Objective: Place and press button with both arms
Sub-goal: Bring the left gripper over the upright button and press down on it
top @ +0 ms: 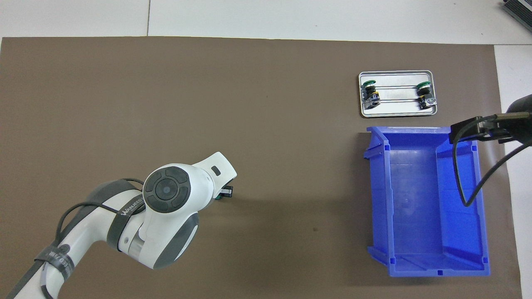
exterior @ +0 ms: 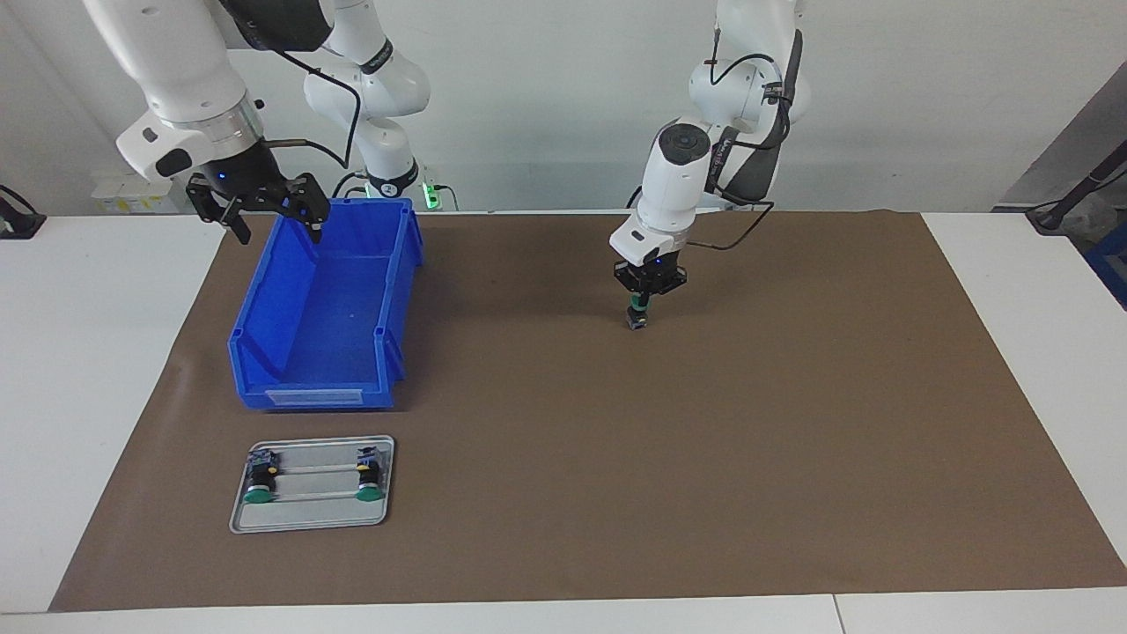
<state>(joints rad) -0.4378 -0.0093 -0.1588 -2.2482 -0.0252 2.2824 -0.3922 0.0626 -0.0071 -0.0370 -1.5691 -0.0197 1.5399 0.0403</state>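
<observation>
My left gripper (exterior: 641, 305) points straight down over the middle of the brown mat (exterior: 616, 458) and is shut on a button (exterior: 637, 319). The button hangs upright at or just above the mat; I cannot tell if it touches. In the overhead view the left wrist hides it, and only its black block and a green sliver show. My right gripper (exterior: 277, 224) is open and empty, raised over the far end of the blue bin (exterior: 317, 398). Two more green-capped buttons (exterior: 261, 480) (exterior: 370, 475) lie on a metal tray (exterior: 313, 521).
The blue bin (top: 376, 199) is empty and stands toward the right arm's end of the table. The tray (top: 395, 110) lies just farther from the robots than the bin, with its two buttons (top: 370, 93) (top: 424, 94). White table surrounds the mat.
</observation>
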